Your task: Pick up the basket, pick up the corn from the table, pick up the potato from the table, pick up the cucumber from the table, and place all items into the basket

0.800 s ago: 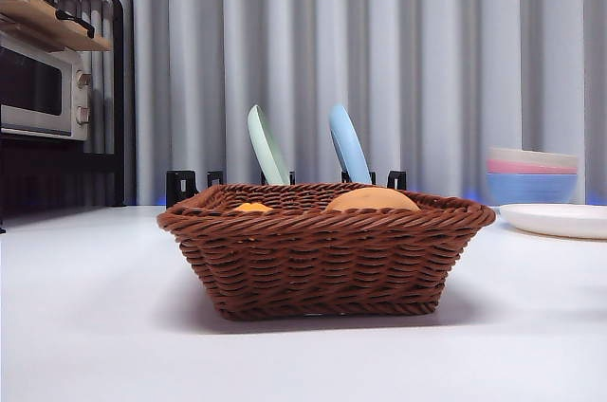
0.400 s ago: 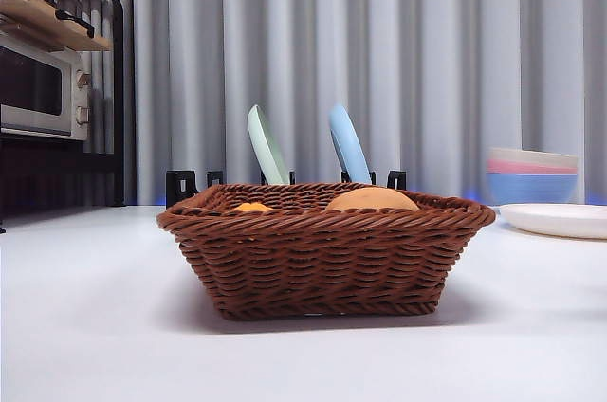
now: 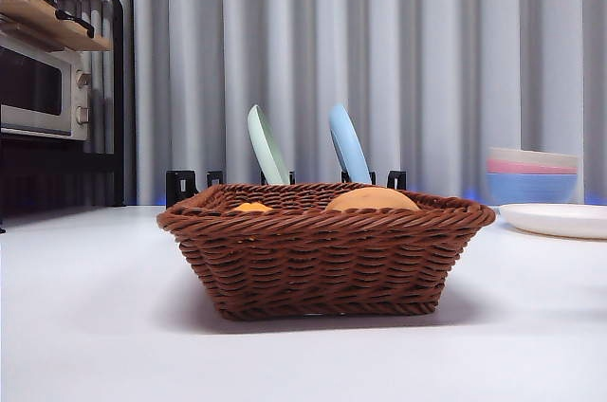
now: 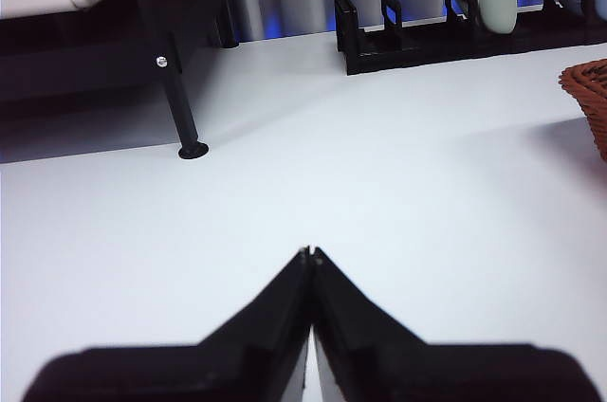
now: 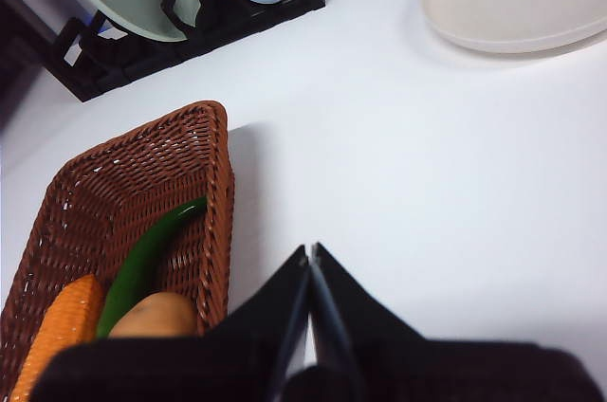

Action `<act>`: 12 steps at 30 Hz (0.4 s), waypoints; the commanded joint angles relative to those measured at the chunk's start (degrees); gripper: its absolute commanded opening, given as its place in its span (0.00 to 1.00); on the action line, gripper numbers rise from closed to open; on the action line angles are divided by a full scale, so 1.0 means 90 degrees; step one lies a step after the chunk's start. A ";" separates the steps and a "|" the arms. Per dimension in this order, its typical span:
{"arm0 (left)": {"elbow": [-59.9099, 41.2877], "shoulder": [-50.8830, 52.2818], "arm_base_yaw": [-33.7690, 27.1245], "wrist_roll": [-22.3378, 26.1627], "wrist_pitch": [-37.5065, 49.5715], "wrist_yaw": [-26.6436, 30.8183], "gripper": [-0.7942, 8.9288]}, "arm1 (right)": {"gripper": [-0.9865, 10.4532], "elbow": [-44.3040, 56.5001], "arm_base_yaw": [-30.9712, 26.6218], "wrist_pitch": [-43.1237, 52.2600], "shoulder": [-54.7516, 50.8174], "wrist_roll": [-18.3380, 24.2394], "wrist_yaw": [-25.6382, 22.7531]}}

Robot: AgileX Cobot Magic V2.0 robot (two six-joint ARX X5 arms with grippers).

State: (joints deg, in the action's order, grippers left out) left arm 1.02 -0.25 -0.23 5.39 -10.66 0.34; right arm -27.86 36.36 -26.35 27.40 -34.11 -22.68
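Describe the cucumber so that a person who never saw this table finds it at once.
Find the brown wicker basket in the middle of the white table. Inside it, the cucumber lies along one wall, between the corn and the potato. It alone is glossy green; both neighbours are orange.

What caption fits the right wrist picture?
Corn, cucumber and potato lie together in the wicker basket; shut right pincer beside it.

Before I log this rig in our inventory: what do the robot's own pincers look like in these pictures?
Only the wrist views show them. The left pincer has two matte black jaws, wedge-shaped, broad at the base and tapering to thin pointed tips, rising from a wide black block. The right pincer looks identical: black, smooth, same tapered wedges. No cables, labels or markings are visible on either.
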 commanded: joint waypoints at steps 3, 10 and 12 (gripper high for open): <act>-0.0090 0.0017 -0.0015 0.0027 -0.0007 -0.0049 0.08 | 0.09 0.0005 0.0005 0.0010 -0.0005 0.0219 -0.0027; -0.0090 0.0017 -0.0015 0.0027 -0.0005 -0.0041 0.08 | 0.09 0.0095 -0.0255 0.0056 -0.0474 0.2181 -0.0469; -0.0090 0.0017 -0.0015 0.0027 -0.0002 -0.0044 0.08 | 0.09 0.0238 -0.0644 0.0214 -0.0721 0.2647 -0.0136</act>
State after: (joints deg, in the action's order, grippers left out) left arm 1.02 -0.25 -0.23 5.39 -10.66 0.34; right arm -26.98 31.83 -24.69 21.47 -17.52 -24.88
